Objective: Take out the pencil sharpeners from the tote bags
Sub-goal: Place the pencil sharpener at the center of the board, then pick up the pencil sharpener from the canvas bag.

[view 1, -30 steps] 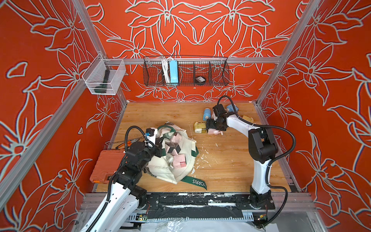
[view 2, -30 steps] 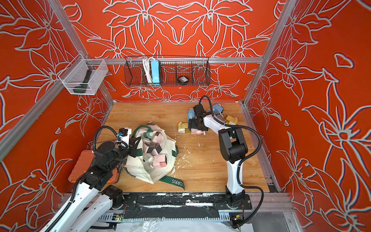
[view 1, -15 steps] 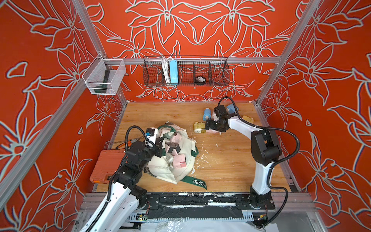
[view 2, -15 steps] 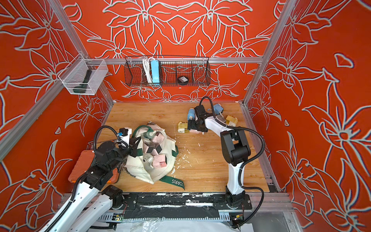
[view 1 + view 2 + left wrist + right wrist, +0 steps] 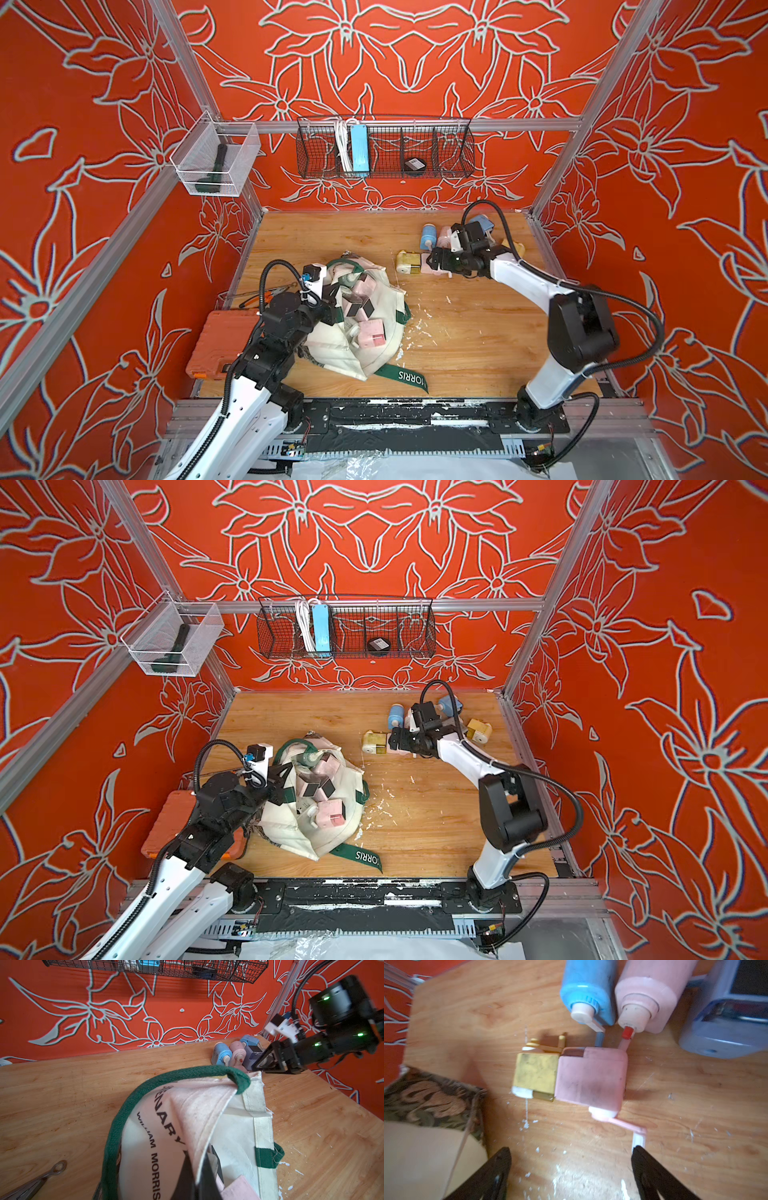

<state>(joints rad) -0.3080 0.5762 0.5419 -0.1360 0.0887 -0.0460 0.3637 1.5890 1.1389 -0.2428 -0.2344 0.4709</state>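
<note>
Only left wrist view shows tote bag's lettering "WILLIAM MORRIS" in full.

You see a cream tote (image 5: 332, 353) with dark green handles (image 5: 158, 1082), black lettering and a brown leafy base (image 5: 431, 1093). The pink sharpener (image 5: 589, 1078), yellow sharpener (image 5: 536, 1072) and blue sharpener (image 5: 587, 987) are smudged pastels. The walls (image 5: 395, 54) are orange-red with pale flower outlines; the tabletop (image 5: 478, 345) is honey wood grain, flecked white.
</note>
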